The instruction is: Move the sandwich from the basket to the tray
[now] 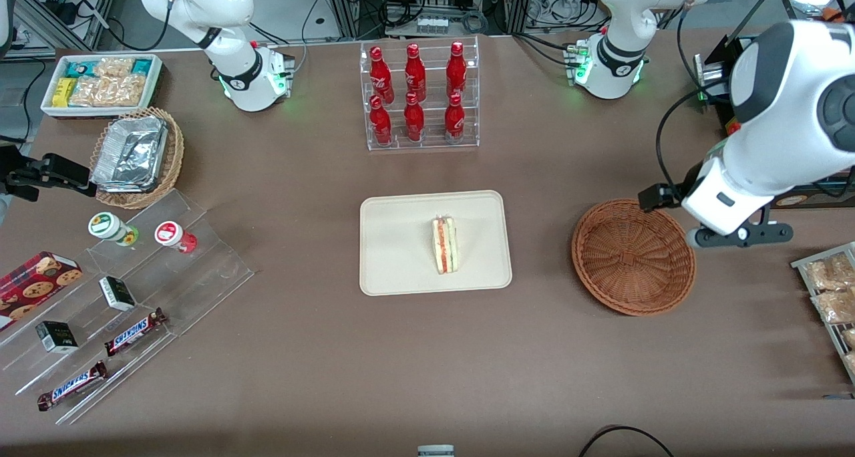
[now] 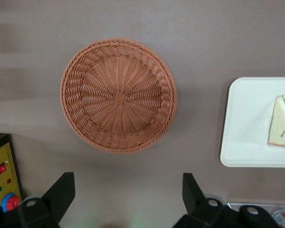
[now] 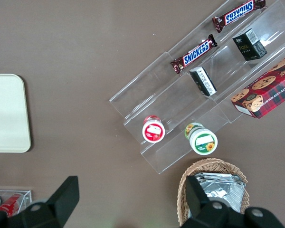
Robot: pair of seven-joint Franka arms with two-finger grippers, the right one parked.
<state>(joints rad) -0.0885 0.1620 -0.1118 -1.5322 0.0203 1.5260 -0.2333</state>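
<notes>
One sandwich (image 1: pixel 443 245) is lying on the one cream tray (image 1: pixel 401 270), the one reddish wicker basket (image 1: pixel 631 256) sitting empty beside it. Gripper (image 2: pixel 128 197) is hovering above the basket's rim, fingers spread, holding nothing. Placement looks done; next is probably just backing away.

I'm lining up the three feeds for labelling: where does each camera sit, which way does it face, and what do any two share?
Front view: high, facing both arm bases, looking down on the table; the sandwich lies on the tray, the basket is empty, and the working arm's gripper is beside the basket.
Left wrist view: on the working arm, looking straight down; the open gripper shows its fingers.
Right wrist view: on the parked arm, looking down at the acrylic snack stand.
Shared: front and left wrist views both show basket, tray and sandwich.
</notes>
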